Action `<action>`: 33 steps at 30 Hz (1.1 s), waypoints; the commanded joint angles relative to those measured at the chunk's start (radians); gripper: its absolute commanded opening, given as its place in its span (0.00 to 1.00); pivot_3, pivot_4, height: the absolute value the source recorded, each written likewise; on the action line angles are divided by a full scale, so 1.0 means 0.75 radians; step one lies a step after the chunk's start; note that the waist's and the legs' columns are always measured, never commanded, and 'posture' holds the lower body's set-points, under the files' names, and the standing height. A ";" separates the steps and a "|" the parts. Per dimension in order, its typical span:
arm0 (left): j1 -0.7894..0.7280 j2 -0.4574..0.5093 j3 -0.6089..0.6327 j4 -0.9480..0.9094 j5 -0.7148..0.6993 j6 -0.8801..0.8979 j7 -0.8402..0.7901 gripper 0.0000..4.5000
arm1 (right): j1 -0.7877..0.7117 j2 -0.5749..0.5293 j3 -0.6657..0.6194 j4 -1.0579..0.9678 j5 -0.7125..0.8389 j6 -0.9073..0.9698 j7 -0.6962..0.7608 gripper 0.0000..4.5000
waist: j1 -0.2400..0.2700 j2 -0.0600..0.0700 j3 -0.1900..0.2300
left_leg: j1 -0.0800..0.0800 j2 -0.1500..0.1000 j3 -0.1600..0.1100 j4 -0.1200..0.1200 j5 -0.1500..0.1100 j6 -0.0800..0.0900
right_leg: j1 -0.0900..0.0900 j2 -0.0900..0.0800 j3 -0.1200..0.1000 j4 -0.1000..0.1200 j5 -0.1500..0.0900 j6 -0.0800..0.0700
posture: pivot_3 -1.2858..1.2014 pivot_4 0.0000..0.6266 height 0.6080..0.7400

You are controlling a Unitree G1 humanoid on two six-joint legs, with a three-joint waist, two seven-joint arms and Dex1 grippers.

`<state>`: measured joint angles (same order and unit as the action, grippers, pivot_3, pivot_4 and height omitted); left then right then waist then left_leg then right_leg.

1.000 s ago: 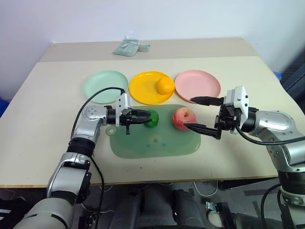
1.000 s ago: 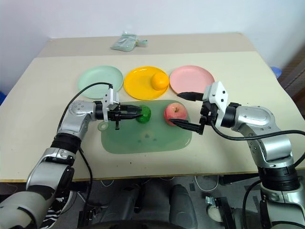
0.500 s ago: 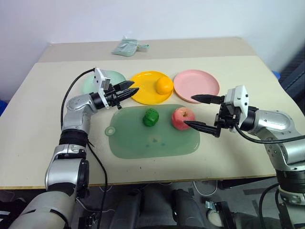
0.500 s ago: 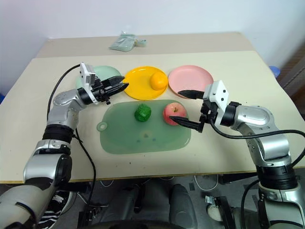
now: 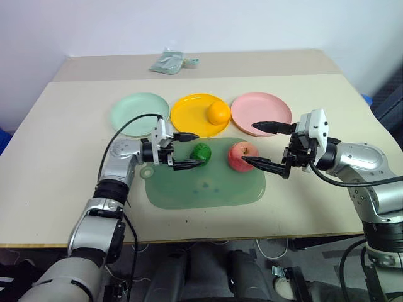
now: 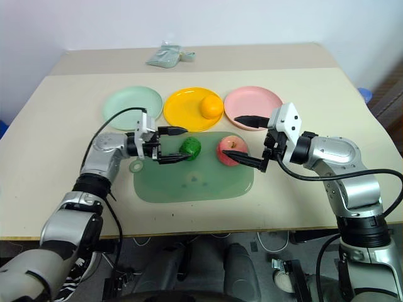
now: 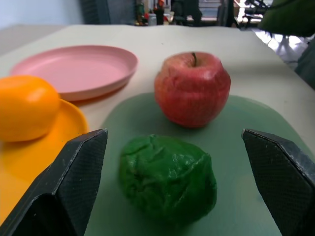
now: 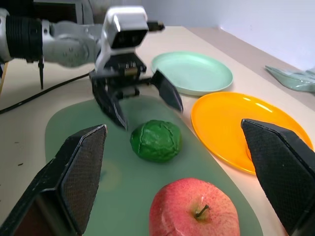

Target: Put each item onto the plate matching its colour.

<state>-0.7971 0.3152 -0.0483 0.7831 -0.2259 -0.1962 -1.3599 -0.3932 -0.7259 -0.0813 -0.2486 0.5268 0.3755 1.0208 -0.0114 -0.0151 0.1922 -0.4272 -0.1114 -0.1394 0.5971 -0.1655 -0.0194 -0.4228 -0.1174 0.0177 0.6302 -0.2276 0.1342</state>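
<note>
On the tabletop [image 5: 56,113], the dark green bumpy lump [image 5: 201,151] lies left of the pinkish-red apple [image 5: 242,155] on the large translucent green rectangular mat [image 5: 208,189]; the orange-yellow round fruit [image 5: 218,113] sits on the bright yellow round plastic plate [image 5: 189,116] behind.

Green lump [image 7: 167,181] sits between the spread end effector [image 7: 177,187] fingers [image 7: 81,172] — apple [image 7: 192,88] just behind; both on the mat [image 7: 236,132].
</note>
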 commanded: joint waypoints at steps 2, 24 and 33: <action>-0.108 -0.011 -0.048 0.076 0.097 -0.107 0.056 0.99 | -0.017 -0.003 -0.023 -0.043 0.000 -0.014 -0.019 1.00 | 0.000 0.000 0.000 | 0.000 0.000 0.000 0.000 0.000 0.000 | 0.000 0.000 0.000 0.000 0.000 0.000 | 0.52 0.24 1.00; -0.170 0.017 0.115 0.048 -0.047 0.079 0.128 0.60 | -0.042 0.006 -0.013 -0.021 -0.017 -0.035 -0.047 1.00 | -0.004 0.000 0.000 | 0.000 0.000 0.000 0.000 0.000 0.000 | 0.000 0.001 0.000 0.000 0.000 0.000 | 0.52 0.24 1.00; -0.134 0.043 0.164 -0.020 -0.106 0.118 0.106 0.65 | -0.044 0.005 -0.018 -0.017 -0.024 -0.037 -0.047 1.00 | -0.003 0.000 0.000 | 0.000 0.000 0.000 0.000 0.000 0.000 | 0.000 0.001 0.000 0.000 0.000 0.000 | 0.52 0.24 1.00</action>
<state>-0.9046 0.3366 0.0878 0.8118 -0.3071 -0.0937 -1.2483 -0.4087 -0.7237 -0.0806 -0.2475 0.5038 0.3628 0.9885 -0.0139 -0.0151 0.1922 -0.4271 -0.1113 -0.1393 0.5973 -0.1656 -0.0193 -0.4228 -0.1169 0.0176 0.6305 -0.2277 0.1344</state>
